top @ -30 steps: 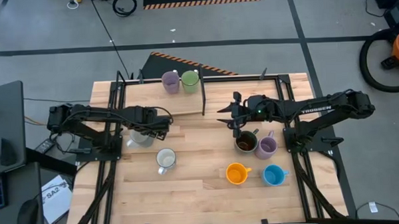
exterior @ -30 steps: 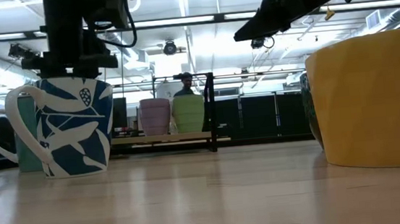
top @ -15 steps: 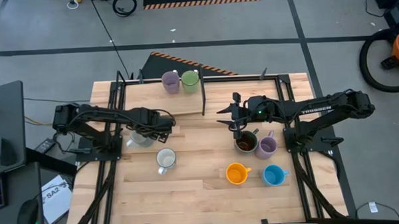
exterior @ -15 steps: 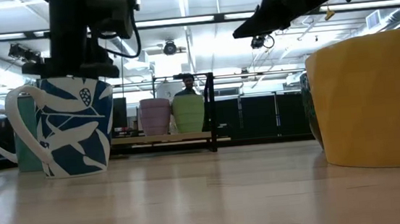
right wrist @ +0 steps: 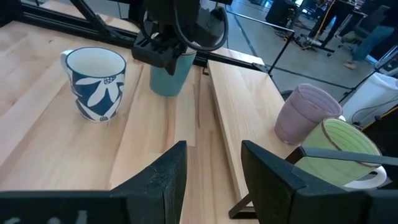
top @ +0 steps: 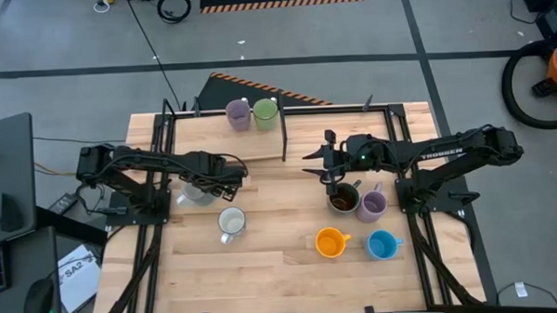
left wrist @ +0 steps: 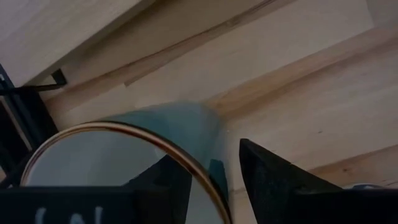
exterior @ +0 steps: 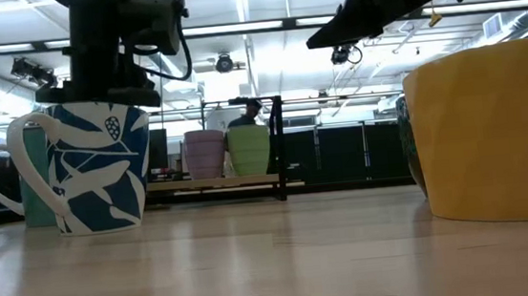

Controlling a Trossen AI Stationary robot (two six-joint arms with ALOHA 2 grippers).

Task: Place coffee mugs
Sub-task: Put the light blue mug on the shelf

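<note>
Teal mug [right wrist: 170, 73] stands upright at table's left side, about 11 o'clock from the white-and-blue mug [top: 231, 222] — left gripper [left wrist: 214, 180] is straight above it, fingers straddling the rim wall, one inside, one outside, narrowing but not clearly clamped. Left arm reaches in low, wrist pitched down. Right gripper [top: 329, 176] hovers half-open behind and left of the brown mug [top: 343, 201] — waiting.

One camera looks straight down on the whole wooden table [top: 264, 268] and both arms. Another sits at tabletop height, close behind a white and blue mug [exterior: 84, 169], facing the room. Each wrist camera looks past its own fingers; the right one shares that mug with the low view.
</note>
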